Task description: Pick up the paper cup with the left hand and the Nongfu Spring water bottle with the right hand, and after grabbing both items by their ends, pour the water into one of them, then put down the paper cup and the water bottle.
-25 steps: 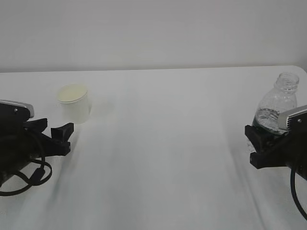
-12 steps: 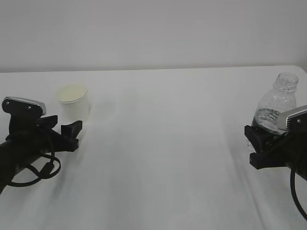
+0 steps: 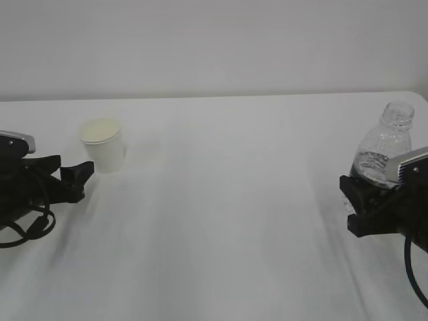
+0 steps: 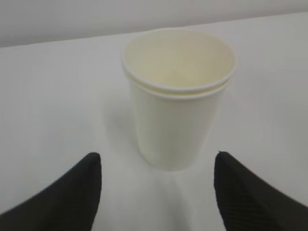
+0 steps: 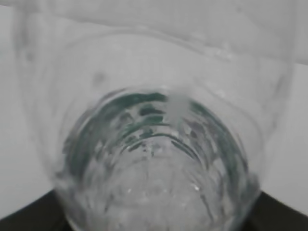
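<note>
The paper cup (image 3: 103, 144) stands upright on the white surface (image 3: 221, 200), far left in the exterior view, its mouth open upward and its inside pale cream. The left hand (image 3: 75, 179) lies low on the surface just near of and left of the cup, its black fingers (image 3: 79, 172) pointing toward the cup's base without touching it. In the left wrist view the cup (image 4: 177, 98) sits between and beyond the two finger tips (image 4: 79, 185), which are spread wider than the cup with bare surface showing on each side of it; they hold nothing. A double line runs under the rolled rim, so it may be two cups nested, though that cannot be settled.

At the far right edge of the surface the Nongfu Spring water bottle (image 3: 385, 148) stands with its capless neck up, leaning slightly. The right hand (image 3: 358, 200) is at its lower part, and the black fingers (image 3: 362, 190) cover the bottle's bottom from the exterior view. The jaws stand partly apart at about the bottle's width and appear closed on its body, above the base. In the right wrist view the bottle (image 5: 159, 144) fills nearly the whole picture, seen from its bottom end: clear ribbed plastic with dark green rings showing through. The water level inside cannot be told.

Between cup and bottle nothing stands on the surface. A plain pale wall (image 3: 214, 47) rises behind its far edge.
</note>
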